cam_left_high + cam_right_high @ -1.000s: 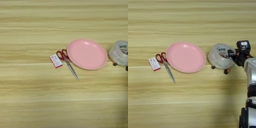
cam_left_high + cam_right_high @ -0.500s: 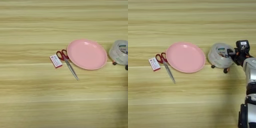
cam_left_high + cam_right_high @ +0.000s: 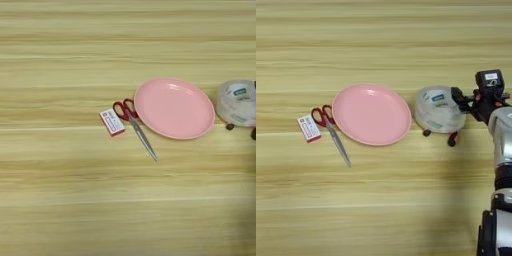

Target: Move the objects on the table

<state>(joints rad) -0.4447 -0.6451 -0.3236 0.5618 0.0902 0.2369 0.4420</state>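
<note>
1. Arm (image 3: 501, 200): silver forearm rising from the bottom right corner of the table (image 3: 381, 210), seen only in the right eye view.
2. Scissors (image 3: 331, 131): red handles touching the plate's left rim, blades pointing toward the near edge and slightly right.
3. Box (image 3: 308, 128): small, red and white, just left of the scissor handles.
4. Pliers (image 3: 452, 138): mostly hidden under the tape roll; only two dark handle tips show at its near side.
5. Plate (image 3: 372, 114): round, pink, at mid-table, just left of the tape roll.
6. Tape roll (image 3: 439, 108): large, clear, lying flat between plate and gripper.
7. Gripper (image 3: 466, 100): black, at the roll's right rim; whether its fingers are spread or closed cannot be told.
</note>
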